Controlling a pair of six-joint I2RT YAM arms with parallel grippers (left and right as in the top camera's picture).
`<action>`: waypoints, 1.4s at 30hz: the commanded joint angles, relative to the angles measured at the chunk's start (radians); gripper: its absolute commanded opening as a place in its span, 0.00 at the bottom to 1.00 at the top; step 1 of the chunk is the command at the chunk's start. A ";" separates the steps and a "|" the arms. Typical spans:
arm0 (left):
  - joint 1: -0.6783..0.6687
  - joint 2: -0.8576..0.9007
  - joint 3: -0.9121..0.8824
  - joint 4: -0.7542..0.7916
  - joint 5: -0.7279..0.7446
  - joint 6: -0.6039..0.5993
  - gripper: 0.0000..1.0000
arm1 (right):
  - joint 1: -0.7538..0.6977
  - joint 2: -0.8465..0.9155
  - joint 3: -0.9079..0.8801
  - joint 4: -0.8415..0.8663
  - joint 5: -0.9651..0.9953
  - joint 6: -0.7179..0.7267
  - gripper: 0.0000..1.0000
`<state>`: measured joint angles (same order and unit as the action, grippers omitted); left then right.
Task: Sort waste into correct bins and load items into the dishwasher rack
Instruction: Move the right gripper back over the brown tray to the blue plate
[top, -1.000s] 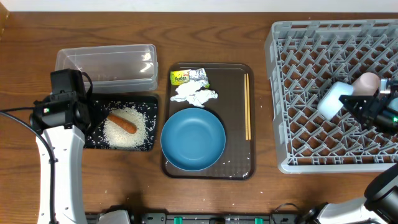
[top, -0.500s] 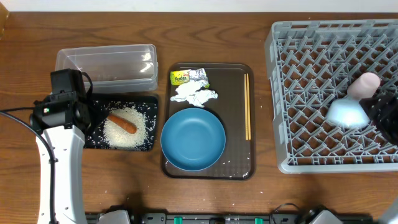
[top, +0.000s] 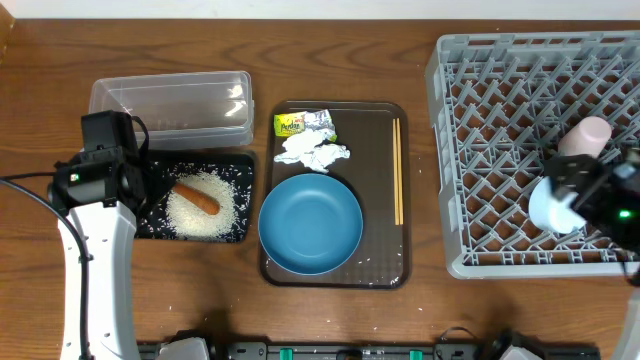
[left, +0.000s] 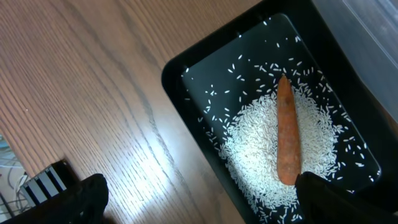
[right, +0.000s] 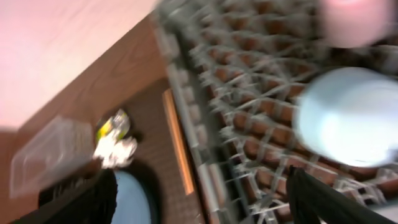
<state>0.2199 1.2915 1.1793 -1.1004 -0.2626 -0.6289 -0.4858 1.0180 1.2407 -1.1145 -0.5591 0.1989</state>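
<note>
Chopsticks (top: 398, 170) of thin pale wood lie along the 3 o'clock edge of the large brown serving tray (top: 380, 240), long axis running 12 to 6 o'clock, just outside the left wall of the large square grey plastic dishwasher rack (top: 446, 200). They sit at about 9 o'clock from the right gripper (right: 200, 198), which is much the nearer of the two and looks best placed to fetch them.

That gripper hangs over the rack's 4 o'clock quarter, fingers spread wide with nothing between them. The pale-blue cup (top: 552, 205) rests among the pegs right beside it, and a pinkish-white cup (top: 586, 134) stands at the cup's 1 o'clock. The wrist view there is blurred.

The left gripper (left: 208, 202), fingers also wide and empty, hovers above the shallow black rectangular tray (left: 193, 65), which holds loose white rice (left: 261, 149) and a small orange carrot-like stick (left: 287, 134). The large medium-blue bowl (top: 310, 222), crumpled white tissue (top: 312, 152) and yellow-green printed wrapper (top: 290, 124) share the serving tray. The clear plastic rectangular tub (top: 170, 100) sits at 12 o'clock of the black tray.
</note>
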 joint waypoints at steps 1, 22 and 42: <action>0.004 0.003 0.012 -0.006 -0.015 -0.005 0.98 | 0.171 -0.016 0.012 -0.004 0.103 0.034 0.87; 0.004 0.003 0.012 -0.006 -0.015 -0.005 0.98 | 0.920 0.624 0.275 0.064 0.506 0.140 0.85; 0.004 0.003 0.012 -0.006 -0.015 -0.005 0.98 | 0.960 1.152 0.473 0.065 0.450 0.179 0.99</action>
<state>0.2199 1.2919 1.1793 -1.1004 -0.2623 -0.6289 0.4614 2.1540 1.7008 -1.0515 -0.1162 0.3500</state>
